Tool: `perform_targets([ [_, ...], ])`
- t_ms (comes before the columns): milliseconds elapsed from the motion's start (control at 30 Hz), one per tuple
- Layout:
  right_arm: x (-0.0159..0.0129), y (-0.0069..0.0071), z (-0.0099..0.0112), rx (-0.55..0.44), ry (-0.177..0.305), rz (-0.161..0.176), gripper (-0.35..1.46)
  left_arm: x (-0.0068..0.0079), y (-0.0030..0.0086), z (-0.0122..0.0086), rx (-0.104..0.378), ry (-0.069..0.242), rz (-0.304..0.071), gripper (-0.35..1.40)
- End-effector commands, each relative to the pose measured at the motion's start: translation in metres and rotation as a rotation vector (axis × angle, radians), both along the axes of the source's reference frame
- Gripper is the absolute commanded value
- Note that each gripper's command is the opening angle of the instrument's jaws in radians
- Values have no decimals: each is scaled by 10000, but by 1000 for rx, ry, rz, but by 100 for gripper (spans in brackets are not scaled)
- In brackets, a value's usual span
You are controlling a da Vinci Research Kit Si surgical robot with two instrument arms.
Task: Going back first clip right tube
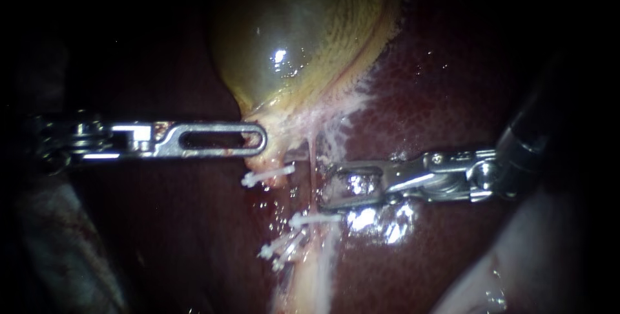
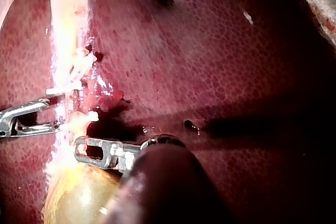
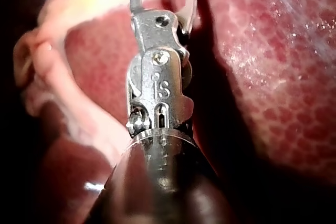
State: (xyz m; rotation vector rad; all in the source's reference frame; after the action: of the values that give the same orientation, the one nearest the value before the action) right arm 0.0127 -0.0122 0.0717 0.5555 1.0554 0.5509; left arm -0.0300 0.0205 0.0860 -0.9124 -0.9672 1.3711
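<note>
White plastic clip [image 1: 316, 219] sits across the right tube [image 1: 314, 159], just below the right instrument [image 1: 328, 188], w/ its ends sticking out either side of the pale strand. Right instrument comes in from the right over the liver [image 1: 452, 81]. Its jaws stand apart w/ a clear gap betw. them and nothing gripped. The tips sit just beside the tube, on its right. Lower jaw is near the clip but not on it, as far as I can see. Wet glare on the liver under the jaws.

Left instrument [image 1: 258, 139] comes in level from the left. Its slotted jaws are closed on the neck of the gallbladder [image 1: 303, 30], where the yellow-green sac narrows into pale tissue. Left wrist view agrees: the tip is at the pale tissue by the sac's neck, and the right instrument's open jaws sit just ahead of it, across the strand.

Three other clips [image 1: 268, 175], also white, lie left of the right tube. One is just under the left instrument's tip. Two sit close together lower down, below and left of the right-tube clip.

Right wrist view: shaft & hinge fill the middle, w/ the two jaws spread ahead of them. A pale fold of tissue lies to one side and speckled red liver to the other.
</note>
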Motion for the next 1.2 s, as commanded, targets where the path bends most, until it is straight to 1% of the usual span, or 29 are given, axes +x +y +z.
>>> perform_targets([
  [33,-3,0,-1,-9,0,4,52,0,0,0,0,0,0,-35],
  [167,-15,-1,-5,-68,13,19,53,0,0,0,0,0,0,-35],
  [233,-19,-2,-7,-90,17,21,53,0,0,0,0,0,0,-35],
  [400,-24,-4,-11,-120,21,4,53,0,1,1,0,0,0,-35],
  [667,-25,-5,-13,-125,21,2,53,-3,1,8,-3,0,0,-35],
  [867,-25,-5,-13,-136,22,-3,53,-12,2,21,-7,1,-2,-35],
  [1067,-26,-6,-14,-136,23,-4,53,-27,2,37,-12,3,-5,-35],
  [1200,-28,-7,-17,-146,26,-11,53,-38,0,48,-16,1,-4,-35],
])
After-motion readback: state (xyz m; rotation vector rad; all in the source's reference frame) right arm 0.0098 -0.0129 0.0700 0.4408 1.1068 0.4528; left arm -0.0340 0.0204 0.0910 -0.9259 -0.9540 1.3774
